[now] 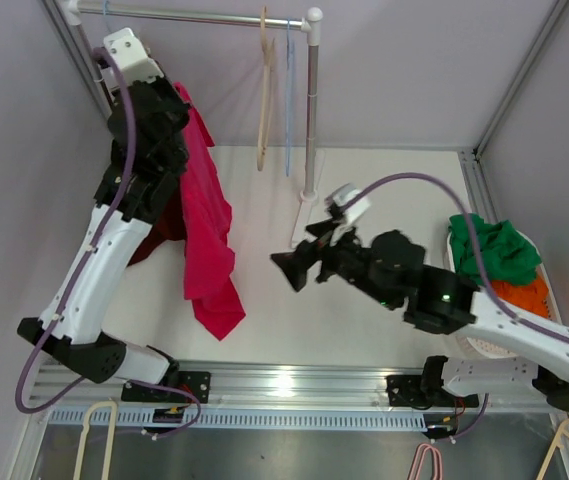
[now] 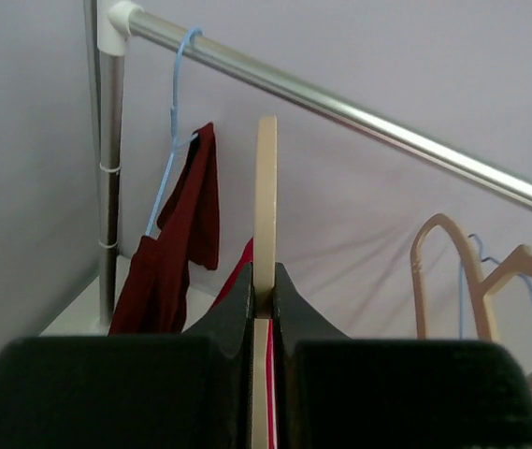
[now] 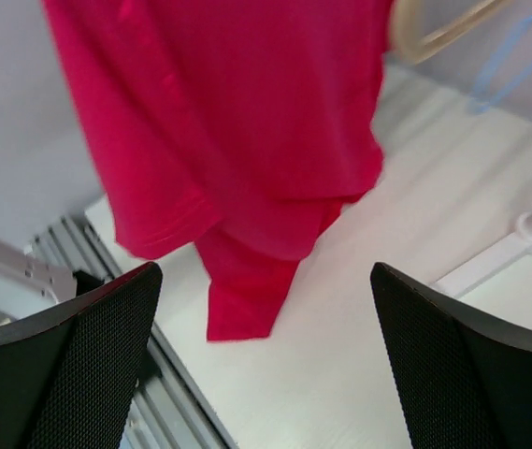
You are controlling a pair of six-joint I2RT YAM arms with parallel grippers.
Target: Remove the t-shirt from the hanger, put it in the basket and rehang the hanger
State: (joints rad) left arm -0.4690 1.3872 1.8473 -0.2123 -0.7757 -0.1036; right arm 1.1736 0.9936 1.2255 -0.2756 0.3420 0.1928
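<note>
Over the white counter's (image 1: pixel 384 200) left side hangs the pink t-shirt (image 1: pixel 209 240), prob. draped on the beige hanger (image 2: pixel 266 206), w/ left fingers (image 2: pixel 245 304) pinched tight on that hanger, and right fingers (image 3: pixel 107 327) spread wide, empty, near the shirt.

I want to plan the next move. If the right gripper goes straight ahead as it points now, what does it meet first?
Probably the t-shirt, hanging in front of the open right gripper; nothing shows between them.

Bright pink t-shirt (image 1: pixel 209 235) hangs limp from an upright cream hanger (image 2: pixel 266 196)
</note>
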